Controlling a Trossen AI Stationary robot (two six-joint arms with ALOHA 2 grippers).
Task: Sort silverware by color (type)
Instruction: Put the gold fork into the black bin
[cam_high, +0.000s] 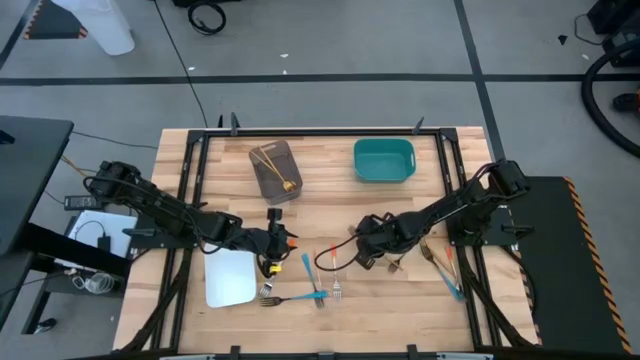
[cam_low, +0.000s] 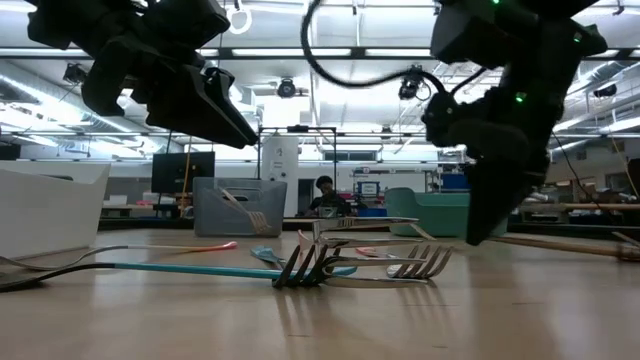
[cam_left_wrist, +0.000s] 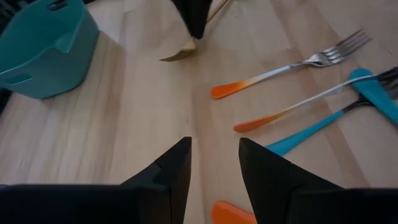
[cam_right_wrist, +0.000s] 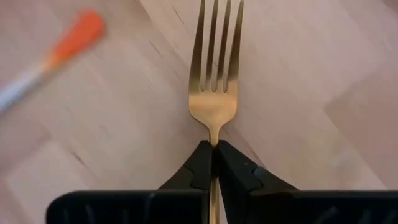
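Fingers of the right gripper (cam_right_wrist: 214, 163) pinch a slim all-gold metal fork (cam_right_wrist: 213, 93) by its neck, while the left gripper (cam_left_wrist: 214, 163) hangs spread.

On the worktop (cam_high: 330, 205) two trays stand at the far side, one (cam_high: 276, 172) left of the other (cam_high: 384, 161); a fork lies in the left one; a third tray (cam_high: 230, 277) sits near the front left; forks (cam_high: 318, 290) lie scattered just right of it; my left tool (cam_high: 284, 240) hangs behind them; my right tool (cam_high: 352, 262), further right, pinches one fork's (cam_right_wrist: 214, 81) neck; more forks (cam_high: 445, 268) lie at the right edge.
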